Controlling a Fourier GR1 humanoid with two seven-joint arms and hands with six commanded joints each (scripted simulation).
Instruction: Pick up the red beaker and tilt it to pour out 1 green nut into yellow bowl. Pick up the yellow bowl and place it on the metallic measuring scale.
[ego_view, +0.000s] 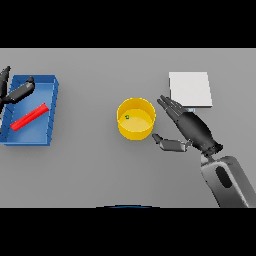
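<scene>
right robot hand (191, 128): spread, fingers straight and pointing up-left, thumb stuck out toward the left below them. Holds nothing. Sits just right of the yellow bowl; fingertips near the bowl's right wall, contact can't be confirmed from the head view.
right arm (227, 181): white and grey, comes in from the lower right.
yellow bowl (136, 129): upright on the worktop, mid-scene, between the blue tray and the scale.
green nut (127, 117): one small green piece inside the bowl, at its upper-left inner side.
metallic measuring scale (190, 89): pale square plate, up and right of the bowl, just behind the right fingertips. Nothing sits on it; bowl is apart from it.
left robot hand (15, 91): far left edge, over the upper-left end of the blue tray. Fingers loose and fairly straight, gripping nothing.
blue tray (53, 107): rectangular, on the worktop's left side, well apart from the bowl.
red beaker (30, 117): lying on its side inside the tray, angled diagonally, lower-left to upper-right, just below the left hand, not in its grip.
worktop (90, 170): plain grey.
</scene>
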